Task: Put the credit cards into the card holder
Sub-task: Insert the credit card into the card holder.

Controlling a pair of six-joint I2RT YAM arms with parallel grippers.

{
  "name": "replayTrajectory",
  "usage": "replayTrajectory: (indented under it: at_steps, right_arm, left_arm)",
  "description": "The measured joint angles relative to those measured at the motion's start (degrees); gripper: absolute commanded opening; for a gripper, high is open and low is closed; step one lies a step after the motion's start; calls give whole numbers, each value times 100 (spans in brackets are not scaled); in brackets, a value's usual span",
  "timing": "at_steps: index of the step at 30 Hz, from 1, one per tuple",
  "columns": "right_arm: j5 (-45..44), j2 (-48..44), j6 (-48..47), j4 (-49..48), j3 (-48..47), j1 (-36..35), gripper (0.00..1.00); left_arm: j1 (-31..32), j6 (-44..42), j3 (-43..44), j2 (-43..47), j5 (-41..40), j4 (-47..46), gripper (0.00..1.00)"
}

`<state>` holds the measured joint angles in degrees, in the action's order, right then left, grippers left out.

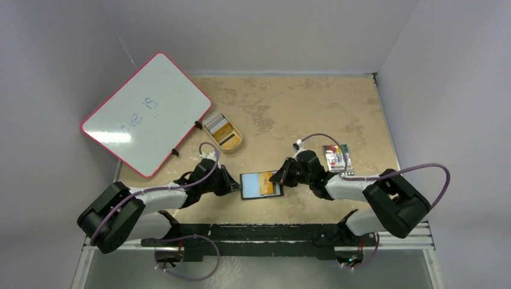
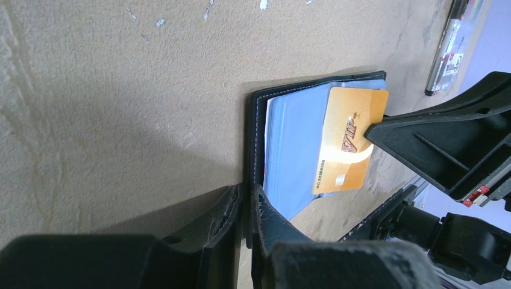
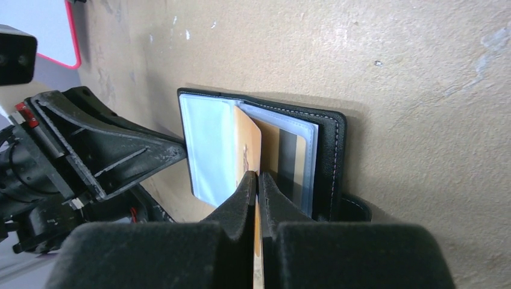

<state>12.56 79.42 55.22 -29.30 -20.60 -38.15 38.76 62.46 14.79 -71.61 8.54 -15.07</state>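
The left claw (image 2: 247, 201) pinches the edge of the open wallet (image 2: 283, 150), holding it flat and steady; the right claw (image 3: 258, 183) grips a gold card (image 2: 346, 138) over it, seemingly feeding it into a slot.

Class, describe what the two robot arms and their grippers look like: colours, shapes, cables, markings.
The left arm and right arm have white link shells with bulky black joint housings. A purple cable loops along each. The left gripper and right gripper are black, with tapered, ribbed fingers and a small red tag.
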Motion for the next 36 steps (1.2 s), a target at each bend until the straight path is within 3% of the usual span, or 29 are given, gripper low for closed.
replayTrajectory:
  at_steps: [26, 36]
  right_arm:
    - [372, 946, -221, -227, -581, -166, 0]
    - [304, 1119, -341, 57, -876, -446, 21]
  left_arm:
    - [13, -57, 223, -203, 0, 98, 10]
    - [28, -63, 243, -188, -33, 146, 10]
